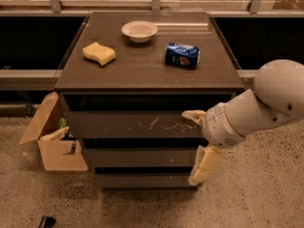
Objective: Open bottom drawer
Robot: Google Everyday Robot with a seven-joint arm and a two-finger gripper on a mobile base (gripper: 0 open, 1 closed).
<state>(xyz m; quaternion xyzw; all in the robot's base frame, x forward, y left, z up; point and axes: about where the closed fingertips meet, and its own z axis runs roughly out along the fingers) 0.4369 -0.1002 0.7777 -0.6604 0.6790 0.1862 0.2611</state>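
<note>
Cream 2-finger gripper (190,147) spread wide, empty, at the cabinet's right front. Plain dark grey-brown bottom drawer (142,180), lowest of 3, closed. Its horizontal front runs leftward from the lower fingertip.

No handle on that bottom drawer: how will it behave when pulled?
The bottom drawer has a flat, handleless front: fingers may slip. It looks rigid, so it should slide straight. The gripper, open, sits at the right edge of the cabinet.

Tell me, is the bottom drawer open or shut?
Shut: the bottom drawer sits flush, no interior showing. The gripper, open, is near its right end.
</note>
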